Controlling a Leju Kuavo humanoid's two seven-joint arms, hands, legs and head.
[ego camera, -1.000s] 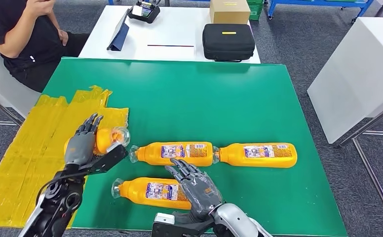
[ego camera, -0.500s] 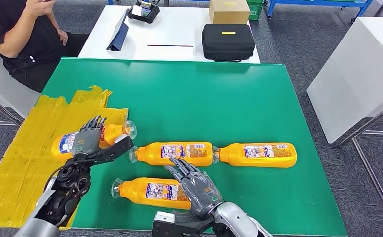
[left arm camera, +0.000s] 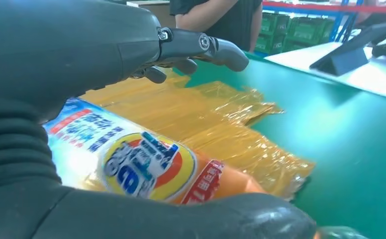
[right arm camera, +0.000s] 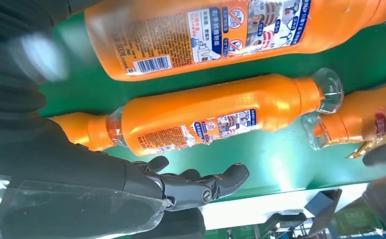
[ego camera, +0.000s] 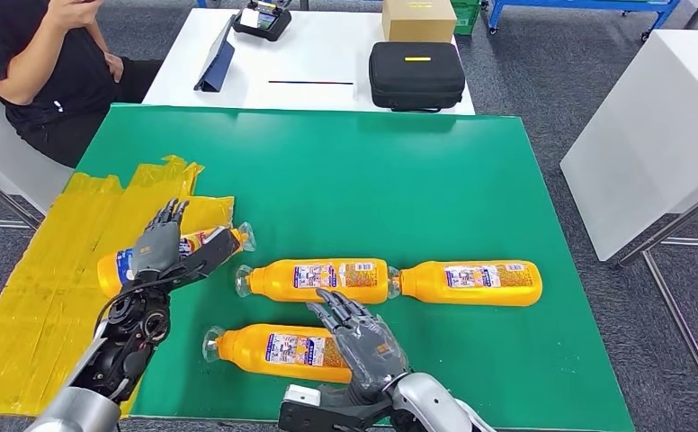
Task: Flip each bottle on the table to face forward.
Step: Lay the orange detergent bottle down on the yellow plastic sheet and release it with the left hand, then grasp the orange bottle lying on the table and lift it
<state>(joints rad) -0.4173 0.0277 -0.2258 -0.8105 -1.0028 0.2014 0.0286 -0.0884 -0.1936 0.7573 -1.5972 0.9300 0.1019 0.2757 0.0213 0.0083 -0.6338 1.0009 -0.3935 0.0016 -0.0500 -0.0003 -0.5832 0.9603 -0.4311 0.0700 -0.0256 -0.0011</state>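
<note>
Several orange bottles lie on their sides on the green table (ego camera: 345,171). One bottle (ego camera: 119,265) rests on the yellow sheet (ego camera: 49,306), its blue-and-red front label (left arm camera: 131,162) up. My left hand (ego camera: 159,245) lies over it, fingers (left arm camera: 201,45) stretched clear above it and the thumb alongside. A middle bottle (ego camera: 314,279) and a right bottle (ego camera: 471,282) lie end to end, printed back labels up. The near bottle (ego camera: 269,348) also shows its back label (right arm camera: 206,30). My right hand (ego camera: 363,346) hovers open over the near bottle's base end, fingers (right arm camera: 201,185) apart.
A person (ego camera: 40,54) sits at the far left corner. Behind the green table a white table carries a black case (ego camera: 416,75), a cardboard box (ego camera: 417,18) and a tablet (ego camera: 219,58). Another white table (ego camera: 651,126) stands to the right.
My left hand has laid its bottle down from tipped-up to flat on the yellow sheet, front label up, and its fingers have lifted off. The right hand has barely moved.
</note>
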